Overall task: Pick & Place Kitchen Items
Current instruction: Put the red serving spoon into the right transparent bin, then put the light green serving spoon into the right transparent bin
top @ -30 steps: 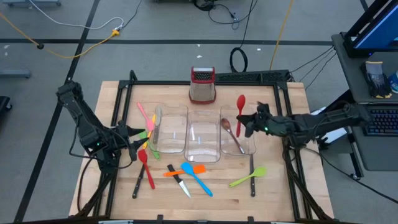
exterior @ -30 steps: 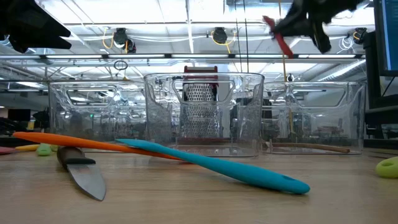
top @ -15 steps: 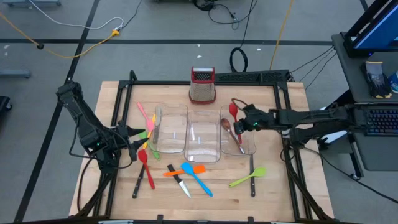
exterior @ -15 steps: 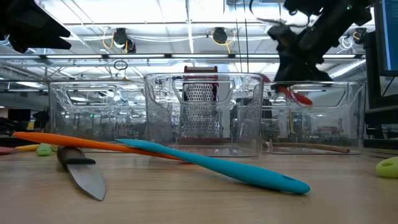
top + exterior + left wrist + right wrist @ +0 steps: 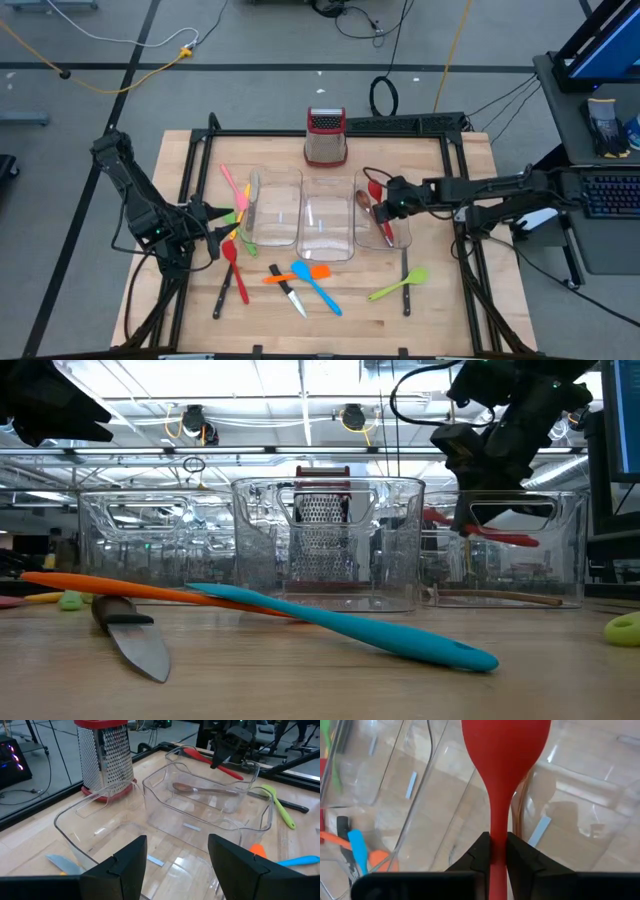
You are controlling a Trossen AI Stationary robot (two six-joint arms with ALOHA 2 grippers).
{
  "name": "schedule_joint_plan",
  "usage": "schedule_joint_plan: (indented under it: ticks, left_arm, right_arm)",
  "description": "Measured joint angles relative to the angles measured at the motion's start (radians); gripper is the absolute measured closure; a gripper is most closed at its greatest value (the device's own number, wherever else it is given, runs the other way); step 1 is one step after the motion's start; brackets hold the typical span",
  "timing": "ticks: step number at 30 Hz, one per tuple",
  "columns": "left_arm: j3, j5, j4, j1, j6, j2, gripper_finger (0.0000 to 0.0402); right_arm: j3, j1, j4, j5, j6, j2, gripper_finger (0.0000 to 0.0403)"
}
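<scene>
A red silicone spoon (image 5: 505, 750), clamped by its neck in the right claw (image 5: 385, 206), has come down from well above the counter (image 5: 450, 300) and now hangs tilted at the rim of the right-hand clear plastic bin (image 5: 400, 238), above the brown wooden spoon (image 5: 200, 789) already lying inside. Judged from this, release into the bin is the next step.

There are three clear bins in a row; only the right one holds anything. Behind them stands one steel box grater with a red top (image 5: 325, 137). About ten utensils lie loose on the counter, among them a blue spatula (image 5: 340, 622), an orange spatula (image 5: 130, 589), a green spatula (image 5: 398, 285) and a black-handled knife (image 5: 130, 630).

The left claw (image 5: 215, 238) waits beside the left bin, fingers apart, empty.
</scene>
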Motion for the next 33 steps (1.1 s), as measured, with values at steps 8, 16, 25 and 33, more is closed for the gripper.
schedule_joint_plan:
  ticks: [8,16,25,33]
  left_arm:
    - [0.000,0.001,0.000,0.000,0.000,0.000,0.0186]
    - [0.000,0.001,0.000,0.000,0.000,0.000,0.0186]
    - [0.000,0.011,0.000,0.000,-0.001,0.000,0.0186]
    - [0.000,0.057,0.003,0.000,-0.013,0.000,0.0186]
  right_arm:
    - [0.000,0.000,-0.001,-0.023,-0.001,0.000,0.0349]
    - [0.000,0.000,0.001,-0.022,-0.011,0.000,0.0351]
    - [0.000,0.000,0.079,-0.021,-0.054,0.000,0.0366]
    - [0.000,0.021,0.107,-0.046,-0.154,-0.080,0.0400]
